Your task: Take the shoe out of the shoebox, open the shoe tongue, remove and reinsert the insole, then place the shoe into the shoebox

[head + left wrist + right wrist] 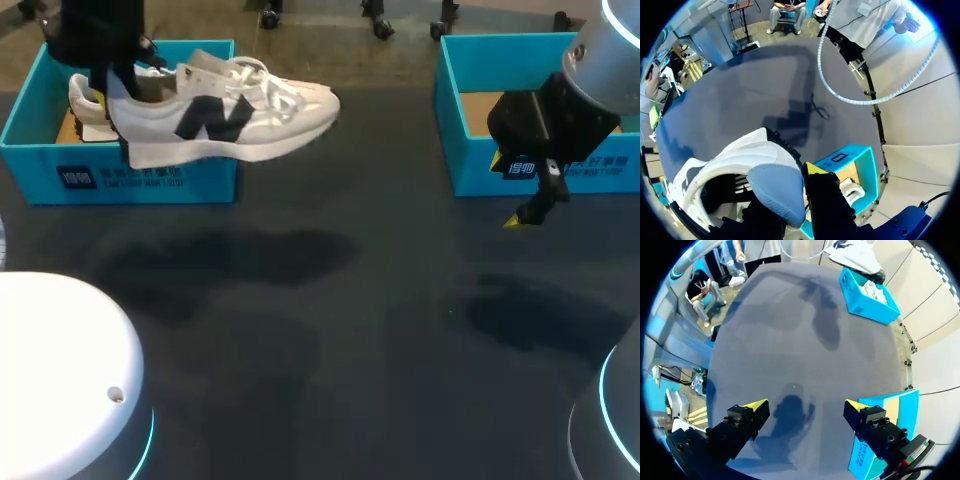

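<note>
A white sneaker [235, 115] with a dark side logo hangs in the air, its toe pointing right past the left blue shoebox [120, 180]. My left gripper [100, 95] is shut on its heel. In the left wrist view the grey-blue heel tab [775, 192] sits between the fingers of the left gripper [790, 200], and the shoebox [860, 170] lies below. My right gripper [525, 215] hangs open and empty just in front of the right blue box [540, 110]. In its own view, the right gripper [806, 407] has only dark table between its tips.
The other white sneaker [85, 125] lies in the left shoebox. The right box's wall [885, 415] stands close beside one right finger. In the right wrist view the far shoebox [867, 292] holds the other white sneaker. A white round robot base [60, 370] fills the near left corner.
</note>
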Tool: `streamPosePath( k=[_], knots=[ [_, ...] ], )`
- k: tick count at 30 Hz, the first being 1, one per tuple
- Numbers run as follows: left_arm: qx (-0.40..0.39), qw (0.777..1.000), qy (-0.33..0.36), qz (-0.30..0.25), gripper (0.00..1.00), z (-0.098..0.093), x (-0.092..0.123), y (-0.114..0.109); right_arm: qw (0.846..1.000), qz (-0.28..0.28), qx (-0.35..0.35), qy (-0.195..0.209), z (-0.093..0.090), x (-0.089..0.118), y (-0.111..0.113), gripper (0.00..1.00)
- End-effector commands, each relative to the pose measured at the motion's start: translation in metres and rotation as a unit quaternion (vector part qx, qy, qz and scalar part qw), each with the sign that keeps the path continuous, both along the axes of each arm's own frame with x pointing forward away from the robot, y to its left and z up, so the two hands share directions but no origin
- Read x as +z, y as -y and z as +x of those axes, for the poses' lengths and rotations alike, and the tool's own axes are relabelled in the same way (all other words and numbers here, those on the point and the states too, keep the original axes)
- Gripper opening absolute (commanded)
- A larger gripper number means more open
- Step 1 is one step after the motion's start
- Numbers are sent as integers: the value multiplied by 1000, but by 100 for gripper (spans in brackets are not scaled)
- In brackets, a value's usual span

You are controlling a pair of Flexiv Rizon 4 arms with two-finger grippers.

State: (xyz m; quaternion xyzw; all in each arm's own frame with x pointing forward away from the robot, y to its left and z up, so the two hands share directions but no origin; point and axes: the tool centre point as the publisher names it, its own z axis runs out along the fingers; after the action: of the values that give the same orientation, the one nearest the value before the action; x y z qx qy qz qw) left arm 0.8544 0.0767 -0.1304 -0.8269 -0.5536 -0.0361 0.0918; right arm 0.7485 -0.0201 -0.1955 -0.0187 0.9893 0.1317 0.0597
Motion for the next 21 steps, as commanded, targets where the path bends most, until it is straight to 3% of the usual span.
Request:
streamPosePath(
  k=[1,21],
  knots=[
    [-1,1000,16,6,0,-19,0,12,1000,-1,0,0,0,-1,-1,100],
    [-52,998,20,17,0,-95,-31,73,1000,-1,0,0,0,-1,-1,100]
  ],
)
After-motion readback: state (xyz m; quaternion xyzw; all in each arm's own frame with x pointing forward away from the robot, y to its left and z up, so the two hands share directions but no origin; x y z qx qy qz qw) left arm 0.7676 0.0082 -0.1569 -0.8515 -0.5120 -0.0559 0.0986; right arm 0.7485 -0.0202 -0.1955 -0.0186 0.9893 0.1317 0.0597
